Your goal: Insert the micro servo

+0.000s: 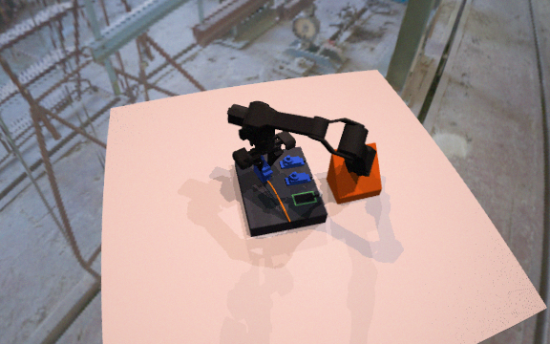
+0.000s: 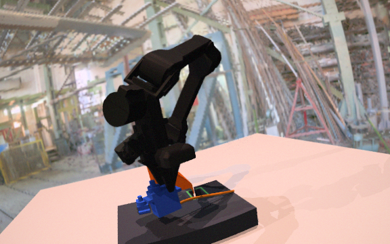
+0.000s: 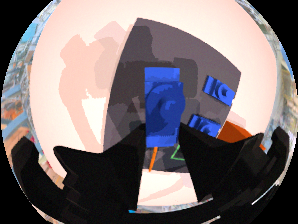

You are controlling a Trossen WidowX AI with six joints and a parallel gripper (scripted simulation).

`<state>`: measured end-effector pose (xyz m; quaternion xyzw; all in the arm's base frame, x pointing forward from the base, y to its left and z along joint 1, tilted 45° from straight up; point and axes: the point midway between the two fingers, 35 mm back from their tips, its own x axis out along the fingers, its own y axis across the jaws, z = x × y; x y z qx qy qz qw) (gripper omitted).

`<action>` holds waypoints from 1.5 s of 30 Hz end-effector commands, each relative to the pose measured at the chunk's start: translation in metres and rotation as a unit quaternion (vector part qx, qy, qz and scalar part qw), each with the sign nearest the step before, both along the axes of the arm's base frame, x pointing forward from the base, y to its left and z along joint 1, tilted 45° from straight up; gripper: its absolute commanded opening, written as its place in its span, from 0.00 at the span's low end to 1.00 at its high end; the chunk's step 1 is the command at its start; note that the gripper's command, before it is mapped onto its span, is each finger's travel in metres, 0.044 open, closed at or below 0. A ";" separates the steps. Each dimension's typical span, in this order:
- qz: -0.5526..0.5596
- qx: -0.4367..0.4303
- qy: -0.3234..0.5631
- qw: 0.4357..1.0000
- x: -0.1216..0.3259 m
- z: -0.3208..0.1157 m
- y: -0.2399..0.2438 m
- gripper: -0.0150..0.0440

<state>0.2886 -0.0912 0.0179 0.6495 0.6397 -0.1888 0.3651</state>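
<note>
The loose blue micro servo (image 1: 264, 173) (image 2: 166, 204) (image 3: 162, 102) is between the fingertips of my gripper (image 1: 266, 165) (image 3: 161, 127); the gripper is shut on it. The servo is over the far left part of the dark deck (image 1: 265, 225) (image 2: 242, 218) (image 3: 200, 55), its shaft side up, and looks somewhat tilted. I cannot tell whether its underside touches the deck. Its orange cable (image 1: 280, 197) (image 2: 215, 194) (image 3: 153, 159) stretches toward the deck's near edge in the top view. The green-outlined pocket (image 1: 293, 200) (image 3: 175, 151) is empty, at the near right.
Two blue servos sit in the deck beside the gripper, one farther back (image 1: 291, 161) and one nearer the pocket (image 1: 298, 178). An orange block (image 1: 371, 183) (image 2: 185, 181) (image 3: 235, 134) stands right of the deck, beneath the arm's base end.
</note>
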 end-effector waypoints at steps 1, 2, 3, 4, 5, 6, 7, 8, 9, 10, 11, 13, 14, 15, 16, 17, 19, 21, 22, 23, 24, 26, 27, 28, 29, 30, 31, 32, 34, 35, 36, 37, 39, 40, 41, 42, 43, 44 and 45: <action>0.002 -0.002 -0.001 1.000 -0.003 0.003 0.000 0.25; 0.002 -0.002 -0.001 1.000 -0.005 0.003 0.001 0.25; 0.002 -0.002 -0.001 1.000 -0.007 0.004 0.002 0.25; 0.002 -0.002 -0.001 1.000 -0.009 0.005 0.003 0.25; 0.002 -0.002 -0.001 1.000 -0.011 0.005 0.005 0.25; 0.002 -0.002 -0.001 1.000 -0.013 0.006 0.006 0.25; 0.002 -0.002 -0.001 1.000 -0.014 0.007 0.006 0.25; 0.002 -0.002 -0.001 1.000 -0.015 0.007 0.007 0.25; 0.002 -0.002 -0.001 1.000 -0.014 0.007 0.007 0.25; 0.002 -0.002 -0.001 1.000 -0.014 0.009 0.009 0.25; 0.002 -0.002 -0.001 1.000 -0.014 0.011 0.011 0.25; 0.002 -0.002 -0.001 1.000 -0.013 0.016 0.016 0.25; 0.002 -0.002 -0.001 1.000 -0.012 0.020 0.020 0.25; 0.002 -0.001 -0.001 1.000 -0.012 0.024 0.025 0.25; 0.002 -0.001 -0.001 1.000 -0.011 0.029 0.029 0.25; 0.002 -0.001 -0.001 1.000 -0.011 0.033 0.033 0.25; 0.002 -0.001 -0.001 1.000 -0.009 0.042 0.042 0.25; 0.002 -0.001 -0.001 1.000 -0.008 0.050 0.051 0.25; 0.002 0.000 -0.001 1.000 -0.007 0.055 0.055 0.25; 0.002 0.000 -0.001 1.000 -0.007 0.058 0.058 0.25; 0.002 0.000 -0.001 1.000 -0.006 0.060 0.060 0.25; 0.002 0.000 -0.001 1.000 -0.006 0.061 0.061 0.25; 0.002 0.000 -0.001 1.000 -0.006 0.061 0.061 0.25; 0.004 0.000 -0.003 1.000 -0.006 0.061 0.061 0.25; 0.008 -0.001 -0.007 1.000 -0.006 0.061 0.061 0.25; 0.014 -0.002 -0.012 1.000 -0.006 0.061 0.061 0.25; 0.022 -0.003 -0.020 1.000 -0.006 0.061 0.061 0.25; 0.031 -0.005 -0.030 0.999 -0.006 0.061 0.061 0.25; 0.055 -0.008 -0.052 0.997 -0.006 0.061 0.061 0.25; 0.067 -0.010 -0.064 0.996 -0.006 0.061 0.061 0.25; 0.079 -0.012 -0.076 0.994 -0.006 0.061 0.061 0.25; 0.092 -0.014 -0.088 0.992 -0.006 0.061 0.061 0.25; 0.116 -0.018 -0.112 0.987 -0.006 0.061 0.061 0.25; 0.128 -0.020 -0.124 0.984 -0.006 0.061 0.061 0.25; 0.140 -0.022 -0.135 0.981 -0.006 0.061 0.061 0.25; 0.152 -0.023 -0.147 0.977 -0.006 0.061 0.061 0.25; 0.164 -0.025 -0.159 0.973 -0.006 0.061 0.061 0.25; 0.176 -0.027 -0.170 0.969 -0.006 0.061 0.061 0.25; 0.188 -0.029 -0.182 0.965 -0.006 0.061 0.061 0.25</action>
